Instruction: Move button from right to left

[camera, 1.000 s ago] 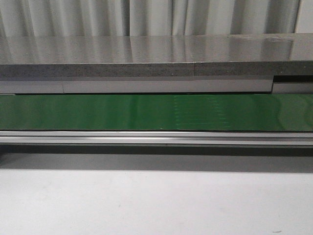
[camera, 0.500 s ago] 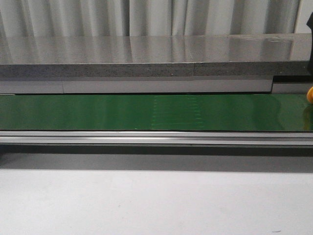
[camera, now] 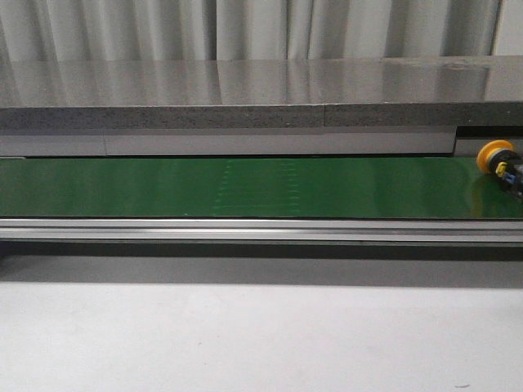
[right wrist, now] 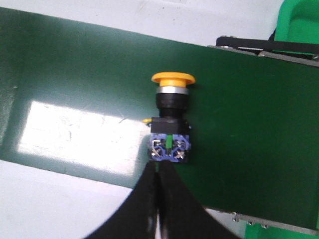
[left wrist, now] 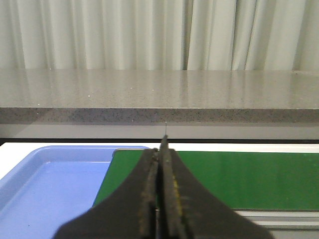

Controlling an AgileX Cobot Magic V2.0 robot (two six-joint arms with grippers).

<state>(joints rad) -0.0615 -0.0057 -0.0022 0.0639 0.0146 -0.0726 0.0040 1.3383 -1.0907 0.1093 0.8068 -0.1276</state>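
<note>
The button (camera: 497,157) lies on its side at the far right end of the green conveyor belt (camera: 245,188). It has a yellow-orange head and a black body. In the right wrist view the button (right wrist: 170,119) lies on the belt (right wrist: 75,74), its blue terminal end with a green mark toward my right gripper (right wrist: 160,168). That gripper is shut and empty, with its tips just short of the terminal end. My left gripper (left wrist: 163,144) is shut and empty over the belt's left end (left wrist: 249,179). Neither gripper shows in the front view.
A blue tray (left wrist: 50,189) sits beside the belt's left end. A green bin (right wrist: 299,22) stands past the belt's right end. A grey stone counter (camera: 245,90) runs behind the belt, and a metal rail (camera: 245,230) runs along its front.
The button has come into the front view from the right edge and now lies fully on the belt. The faint pattern on the belt has shifted left.
</note>
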